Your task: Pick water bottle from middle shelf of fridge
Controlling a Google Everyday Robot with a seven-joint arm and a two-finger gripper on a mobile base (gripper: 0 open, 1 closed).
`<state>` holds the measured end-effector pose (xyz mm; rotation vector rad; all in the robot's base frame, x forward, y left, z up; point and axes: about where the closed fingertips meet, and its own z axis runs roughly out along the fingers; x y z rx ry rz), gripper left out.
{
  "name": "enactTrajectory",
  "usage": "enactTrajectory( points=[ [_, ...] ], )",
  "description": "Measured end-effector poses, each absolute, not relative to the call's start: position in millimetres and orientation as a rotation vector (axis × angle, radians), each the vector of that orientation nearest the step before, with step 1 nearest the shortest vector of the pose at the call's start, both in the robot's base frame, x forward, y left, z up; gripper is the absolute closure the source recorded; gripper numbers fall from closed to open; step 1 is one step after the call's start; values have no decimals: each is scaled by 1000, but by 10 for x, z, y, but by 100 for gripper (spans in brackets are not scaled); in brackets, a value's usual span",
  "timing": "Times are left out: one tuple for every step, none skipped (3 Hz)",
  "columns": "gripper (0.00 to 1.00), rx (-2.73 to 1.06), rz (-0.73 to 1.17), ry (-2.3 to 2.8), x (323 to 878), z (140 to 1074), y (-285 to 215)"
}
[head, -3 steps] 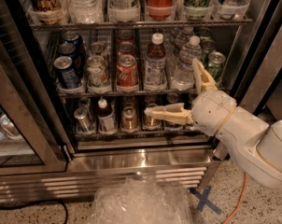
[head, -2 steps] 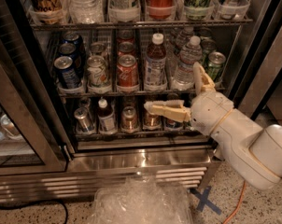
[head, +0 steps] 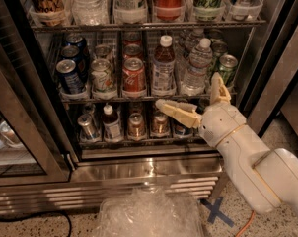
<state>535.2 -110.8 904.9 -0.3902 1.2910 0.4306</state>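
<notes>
While the white arm comes in from the lower right, the gripper (head: 188, 89) hangs at the front edge of the middle shelf (head: 114, 98) of the fridge (head: 139, 167). Its two tan fingers are spread wide and hold nothing. One finger (head: 176, 112) lies level and points left under the shelf edge; the other stands upright. The water bottle (head: 194, 68) stands on the shelf just above the gripper, between the two fingertips and left of the upright one; contact is unclear. A brown-liquid bottle (head: 163, 68) stands up and left of the gripper, and a green can (head: 228, 67) is just right of the upright finger.
</notes>
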Motion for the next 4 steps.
enactTrajectory(
  points=[
    [0,-374,366,1343,5385,8906,-1130],
    [0,-376,364,1341,5390,8905,-1128],
    [0,-335,338,1354,5482,8777,-1223],
    [0,-290,276,1371,5555,8573,-1355]
  ],
)
